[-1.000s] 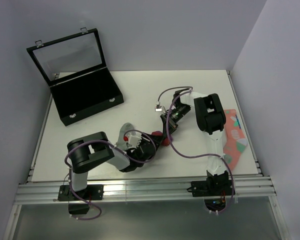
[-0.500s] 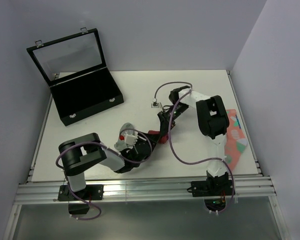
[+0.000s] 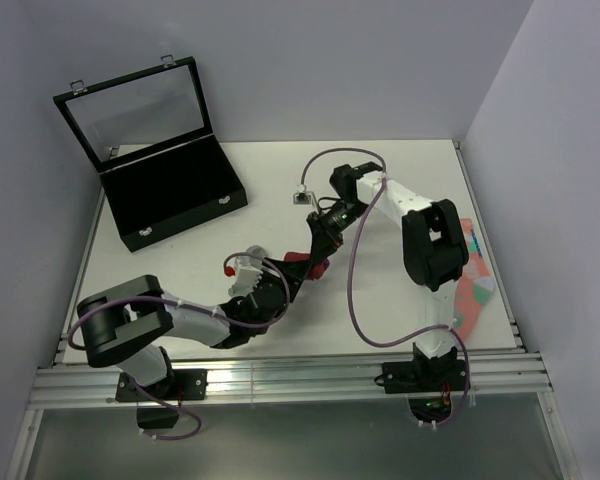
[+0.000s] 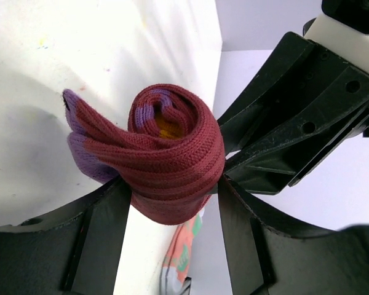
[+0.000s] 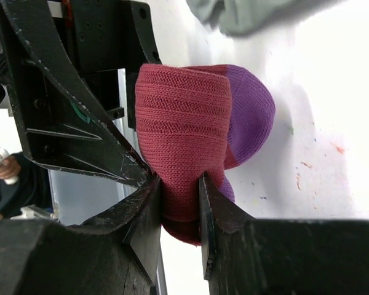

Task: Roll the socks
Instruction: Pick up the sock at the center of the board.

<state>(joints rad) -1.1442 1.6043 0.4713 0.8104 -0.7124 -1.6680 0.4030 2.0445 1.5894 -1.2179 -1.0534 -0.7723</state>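
1. Magenta-red sock (image 4: 178, 153): ribbed knit, wound into a tight spiral roll. A purple heel patch bulges from one side and orange shows at the core. It is right of the display case (image 3: 170, 195) and nearer the arm bases, raised at the meeting of both claws.

2. Left gripper (image 4: 172, 190): black moulded plastic with flat angular fingers. It pinches the lower part of the roll from both sides, and the knit is squeezed inward there.

3. Right gripper (image 5: 178, 181): same black plastic, with wedge-shaped fingertips. It is pressed onto one end of the roll, and the fabric is narrowed between the tips.

4. Display case: black rectangular box with a dark lining. Its glazed lid stands open on the far side and small metal clasps sit on the front wall.

5. Grey sock (image 5: 252, 13): soft crumpled cloth, seen at the top edge of the right wrist view and, partly hidden, in the top external view. It lies right of the case and nearer the arm bases.

6. Salmon-pink sock (image 3: 472, 262): flat, with teal and white patches. It lies far right of the case at the table's edge.

7. Table (image 3: 280, 170): matte white top, faintly speckled with coloured marks.
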